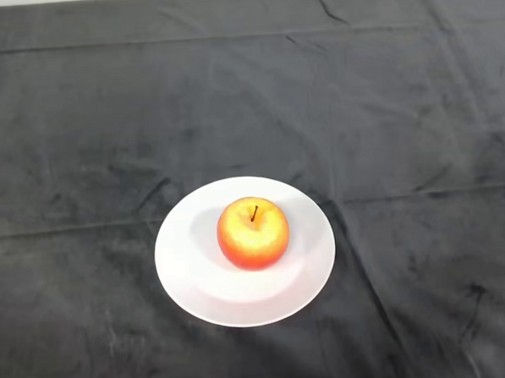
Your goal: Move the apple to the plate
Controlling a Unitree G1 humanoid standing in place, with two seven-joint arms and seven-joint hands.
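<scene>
1. Looking down, I see the apple (253,233) upright, stem up — resting on the white plate (190,281), near its middle.
2. No part of my arm shows, so no direction from it can be given.
3. I judge the move done — nothing left to carry.

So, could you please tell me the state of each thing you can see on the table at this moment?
apple: upright with its stem pointing up, resting on the plate near its middle.
plate: white, lying flat on the cloth, holding the apple.
dark cloth: spread over the table, creased in places.
</scene>
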